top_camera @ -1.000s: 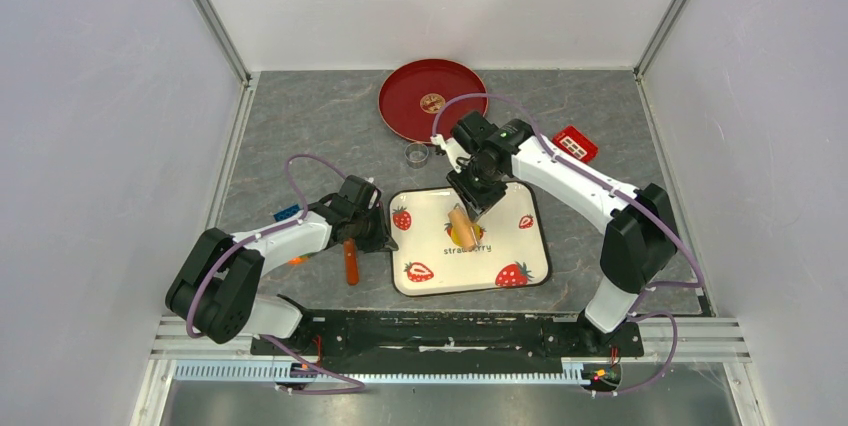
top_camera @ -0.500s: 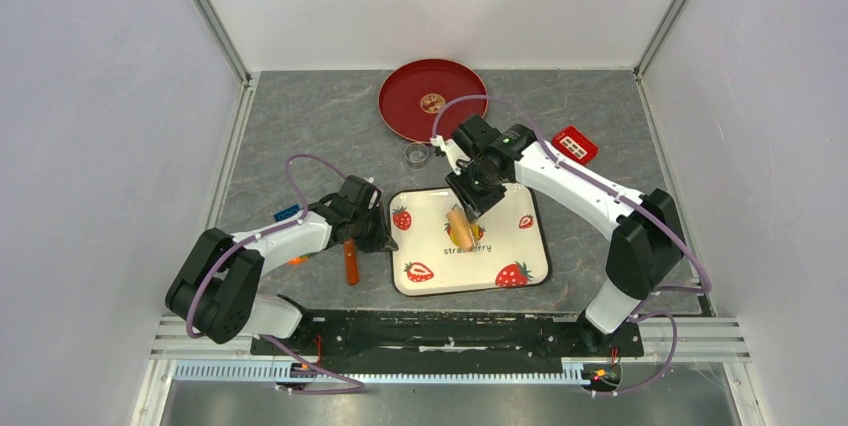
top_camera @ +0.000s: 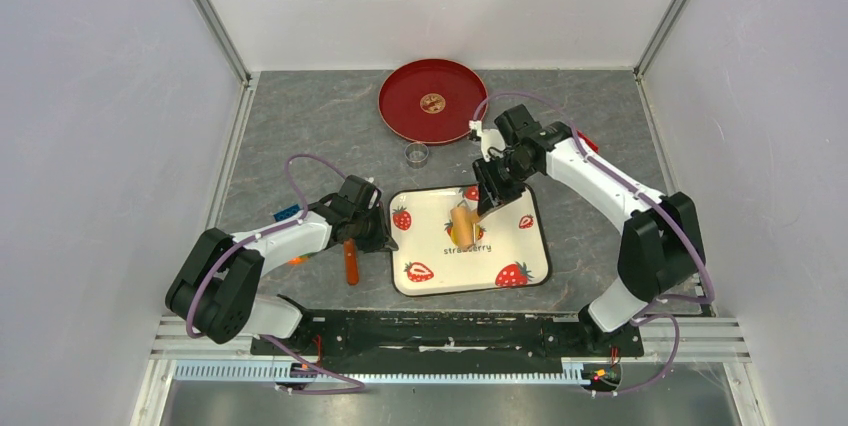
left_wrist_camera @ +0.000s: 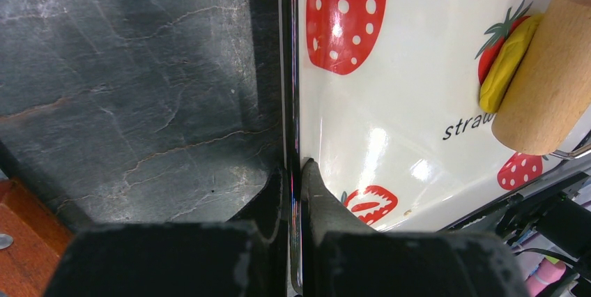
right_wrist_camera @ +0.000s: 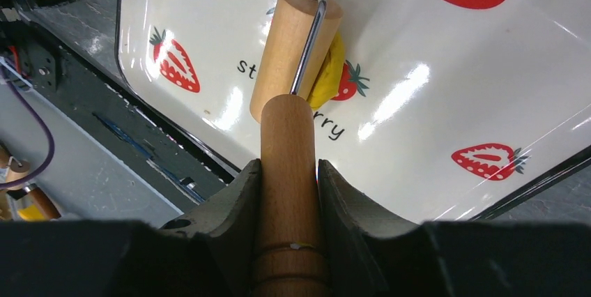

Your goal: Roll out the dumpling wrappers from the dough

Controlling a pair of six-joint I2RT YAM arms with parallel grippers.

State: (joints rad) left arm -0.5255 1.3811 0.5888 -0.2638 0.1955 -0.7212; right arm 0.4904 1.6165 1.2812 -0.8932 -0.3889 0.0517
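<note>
A lump of yellow dough (right_wrist_camera: 329,68) lies in the middle of the white strawberry tray (top_camera: 520,251), and the wooden roller (right_wrist_camera: 293,46) lies across it. My right gripper (right_wrist_camera: 289,169) is shut on the roller's wooden handle, above the tray's back right part (top_camera: 492,194). Seen from the left wrist, the dough (left_wrist_camera: 506,65) sticks out from under the roller (left_wrist_camera: 550,74). My left gripper (left_wrist_camera: 295,171) is shut on the tray's left rim (top_camera: 387,242). The red plate (top_camera: 400,111) at the back is empty.
A small metal ring (top_camera: 417,153) stands between the plate and the tray. An orange-handled tool (top_camera: 350,262) lies next to my left arm, and a blue piece (top_camera: 286,213) behind it. A red block (top_camera: 590,145) shows behind my right arm.
My right wrist has swung to the right and back, so the roller's handle now slants toward the tray's back right corner. The roller head stays on the dough. The left arm has not moved.
</note>
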